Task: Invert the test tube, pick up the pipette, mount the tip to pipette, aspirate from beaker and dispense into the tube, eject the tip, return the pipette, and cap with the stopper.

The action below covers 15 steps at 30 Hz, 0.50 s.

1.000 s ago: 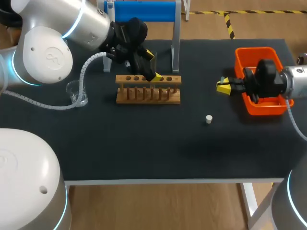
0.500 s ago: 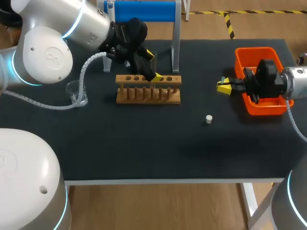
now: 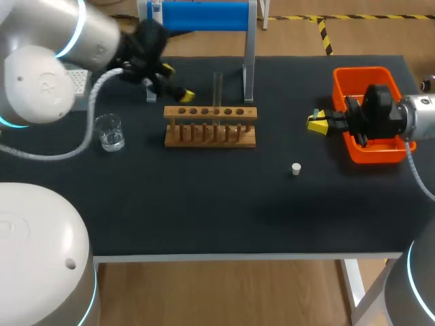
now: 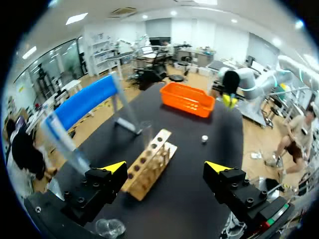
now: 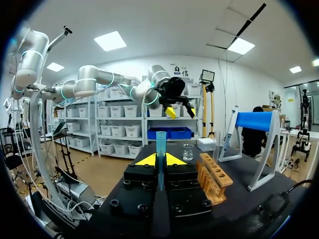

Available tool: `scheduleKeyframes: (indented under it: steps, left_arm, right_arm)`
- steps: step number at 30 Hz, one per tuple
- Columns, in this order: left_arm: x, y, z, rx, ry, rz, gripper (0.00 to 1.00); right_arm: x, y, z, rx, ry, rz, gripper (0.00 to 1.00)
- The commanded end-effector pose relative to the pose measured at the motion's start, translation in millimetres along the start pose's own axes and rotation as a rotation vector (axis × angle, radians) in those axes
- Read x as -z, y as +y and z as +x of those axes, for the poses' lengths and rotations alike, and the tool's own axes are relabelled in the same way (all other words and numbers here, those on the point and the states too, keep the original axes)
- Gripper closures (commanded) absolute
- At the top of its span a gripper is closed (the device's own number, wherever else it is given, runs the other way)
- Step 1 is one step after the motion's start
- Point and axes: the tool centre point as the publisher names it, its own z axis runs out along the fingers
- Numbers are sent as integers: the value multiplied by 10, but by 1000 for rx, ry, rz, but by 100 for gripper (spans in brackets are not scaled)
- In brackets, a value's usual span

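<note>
— Head view first: what surface am I working on?
— I see a matte black table (image 3: 204,204) with a pale front edge. The wooden rack (image 3: 211,126) sits mid-table: a flat top bar with a row of round holes, and pegs below.
— Where's the tube?
— The clear glass test tube (image 3: 218,87) stands upright in the rack. My left gripper (image 3: 177,82) hangs behind the rack's left end, apart from the tube, its fingers spread wide around nothing.
— Other pieces?
— A glass beaker (image 3: 109,132) is left of the rack. A small white stopper (image 3: 296,168) lies in front of the rack, off to its right. An orange plastic bin (image 3: 359,72) is well right of the rack, and the blue-topped stand (image 3: 204,16) is behind it.
— And the right arm?
— My right gripper (image 3: 314,123), between the rack and the bin, is clamped on a teal pipette tip (image 5: 160,142) whose open end pokes out past the yellow tips.
</note>
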Motion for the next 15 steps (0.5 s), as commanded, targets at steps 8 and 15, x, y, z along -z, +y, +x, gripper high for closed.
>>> scheduleKeyframes:
  steps: [8, 15]
  left_arm:
    - [510, 407, -750, 196, -327, 14, 0]
    - [422, 385, -983, 287, -492, 59, 0]
  right_arm:
    - [10, -3, 1, 0, 2, 0, 100]
    - [10, -3, 1, 0, 2, 0, 100]
